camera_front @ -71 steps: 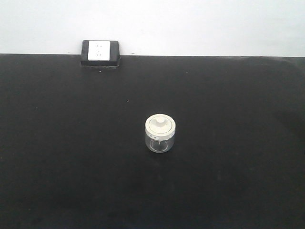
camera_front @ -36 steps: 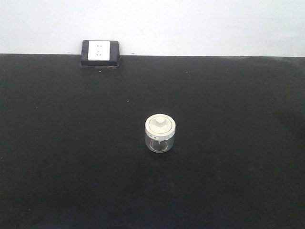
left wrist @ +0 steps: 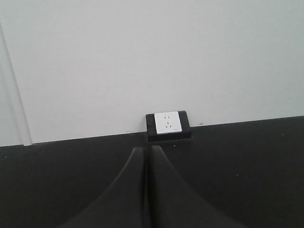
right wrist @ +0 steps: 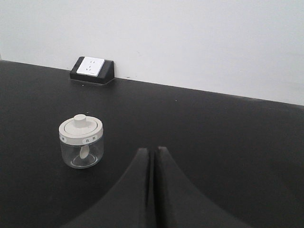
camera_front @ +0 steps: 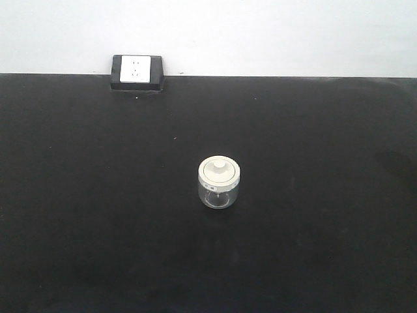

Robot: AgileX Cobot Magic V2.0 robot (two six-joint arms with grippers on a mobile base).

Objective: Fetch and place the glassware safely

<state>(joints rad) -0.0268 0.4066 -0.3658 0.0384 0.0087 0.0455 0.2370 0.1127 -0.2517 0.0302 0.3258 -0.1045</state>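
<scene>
The glassware is a small squat clear jar with a round off-white knobbed lid, standing upright near the middle of the black table. The right wrist view has the jar to the left of my right gripper and a little beyond it, with a clear gap between them. That gripper is shut, with nothing in it. My left gripper is shut too, empty, and pointing toward the back wall; the jar is out of its view. Neither gripper shows in the front view.
A black-and-white wall socket box sits at the table's back edge on the left, against the white wall, also seen as socket box and socket box. The black tabletop spreads all around the jar.
</scene>
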